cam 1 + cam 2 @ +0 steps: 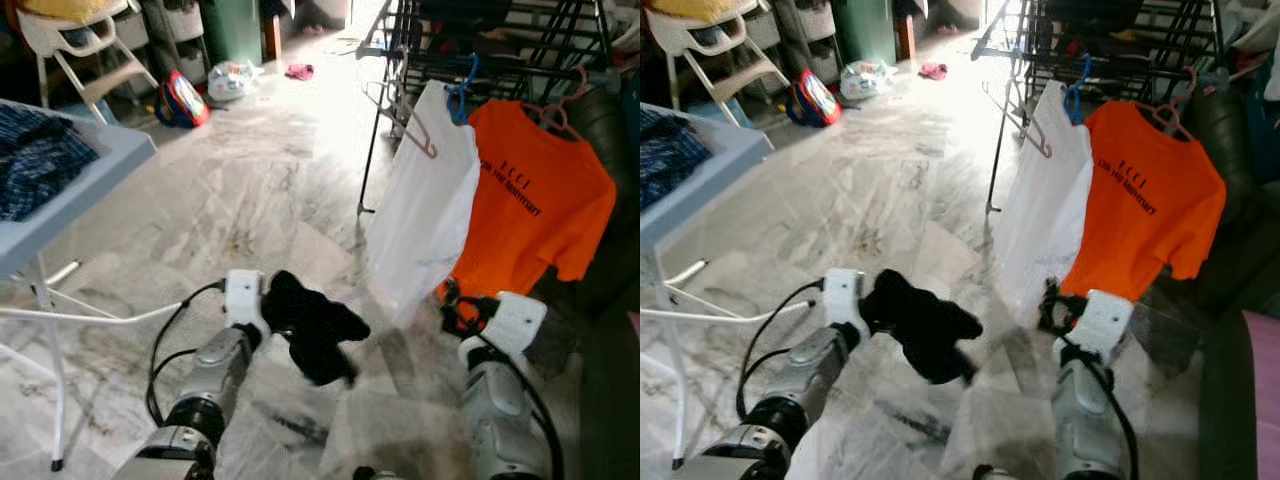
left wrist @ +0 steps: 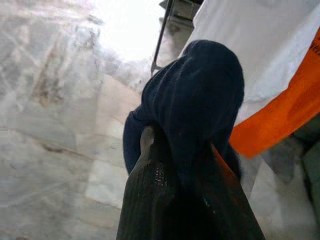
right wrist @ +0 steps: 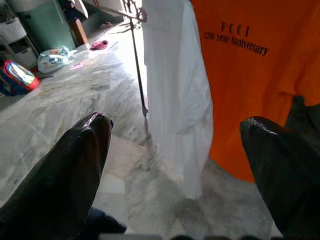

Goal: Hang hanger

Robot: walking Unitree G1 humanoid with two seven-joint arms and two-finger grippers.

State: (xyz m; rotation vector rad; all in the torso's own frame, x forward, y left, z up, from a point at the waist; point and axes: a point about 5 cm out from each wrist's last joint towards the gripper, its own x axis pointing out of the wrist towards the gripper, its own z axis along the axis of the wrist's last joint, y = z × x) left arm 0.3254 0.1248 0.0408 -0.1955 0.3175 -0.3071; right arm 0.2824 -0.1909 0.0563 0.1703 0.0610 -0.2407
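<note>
Gripping crumpled dark cloth, left pincer.

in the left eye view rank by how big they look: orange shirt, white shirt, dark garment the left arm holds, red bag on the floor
1. orange shirt and white shirt, too alike to split
2. dark garment, though it is nearer the camera
3. red bag, far off

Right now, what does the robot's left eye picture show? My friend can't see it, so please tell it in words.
The robot's left hand holds a dark cloth over a marble floor. Ahead, a white shirt and an orange T-shirt hang on hangers from a black drying rack; the right hand hangs open below them.
</note>
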